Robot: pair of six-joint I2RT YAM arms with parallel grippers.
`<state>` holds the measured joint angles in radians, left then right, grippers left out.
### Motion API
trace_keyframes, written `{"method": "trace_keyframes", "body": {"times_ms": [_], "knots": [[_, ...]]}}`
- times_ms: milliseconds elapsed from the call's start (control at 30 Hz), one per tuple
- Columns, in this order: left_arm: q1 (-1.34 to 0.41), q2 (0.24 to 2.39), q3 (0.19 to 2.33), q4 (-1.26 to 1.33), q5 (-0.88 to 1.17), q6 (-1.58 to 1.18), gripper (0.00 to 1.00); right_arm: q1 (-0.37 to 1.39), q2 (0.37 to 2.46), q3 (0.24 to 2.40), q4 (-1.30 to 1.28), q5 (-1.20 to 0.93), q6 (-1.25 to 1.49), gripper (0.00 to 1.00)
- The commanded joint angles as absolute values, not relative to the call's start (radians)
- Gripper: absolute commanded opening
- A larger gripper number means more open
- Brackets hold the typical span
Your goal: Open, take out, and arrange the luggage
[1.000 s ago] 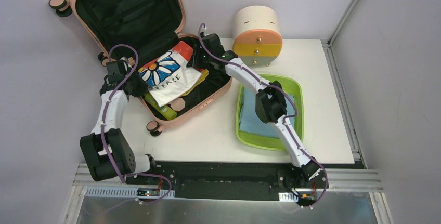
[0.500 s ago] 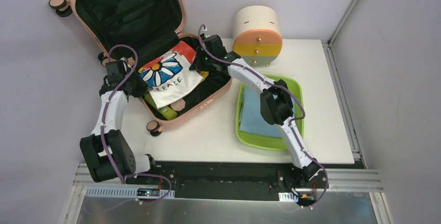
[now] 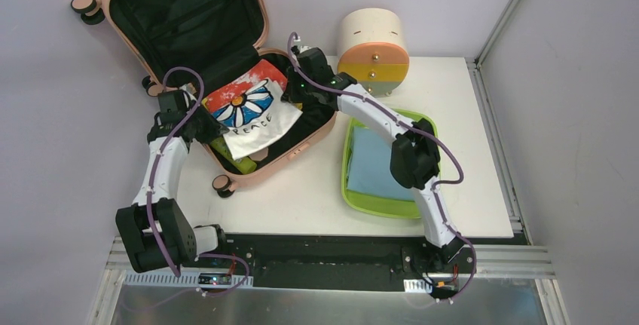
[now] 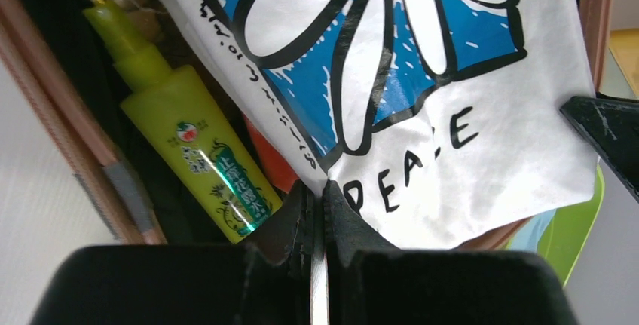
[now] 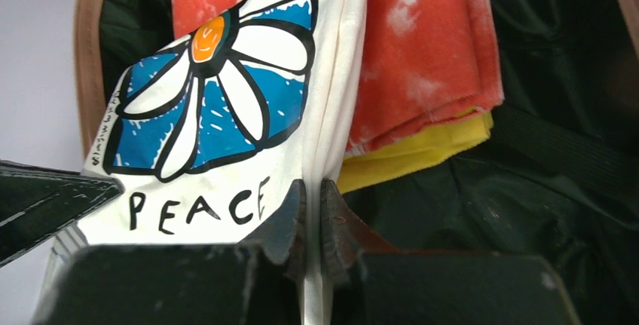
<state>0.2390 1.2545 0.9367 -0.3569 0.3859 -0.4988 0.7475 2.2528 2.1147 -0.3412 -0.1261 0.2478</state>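
left gripper: jaws clamped on the lower edge of the white cloth, a thin fold nipped between the tips
right gripper: jaws clamped on the opposite edge of the same cloth, beside the word PEACE
white cloth: printed with a blue-and-white daisy, stretched between the two grippers, held above the open case
under the cloth: a yellow-green bottle along the case's left wall; a red cloth folded over a yellow cloth, on the black lining
luggage: on the far-left part of the table, lying open, lid tilted up at the back, possibly against the wall
green tray: right of the case and near it, a blue cloth lying in it
drawer unit: behind the tray, at the table's far edge
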Motion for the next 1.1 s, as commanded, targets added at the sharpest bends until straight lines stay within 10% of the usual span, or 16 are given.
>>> {"method": "trace_keyframes", "body": {"times_ms": [0,1067], "knots": [[0.188,1.189,0.949,-0.354,0.400,-0.512,0.00,0.764,2.101,2.076,-0.366,-0.046,0.169,0.00],[-0.753,1.376,1.353,-0.351,0.007,-0.608,0.00,0.800,1.030,1.089,-0.398,0.527,0.014,0.00]]}}
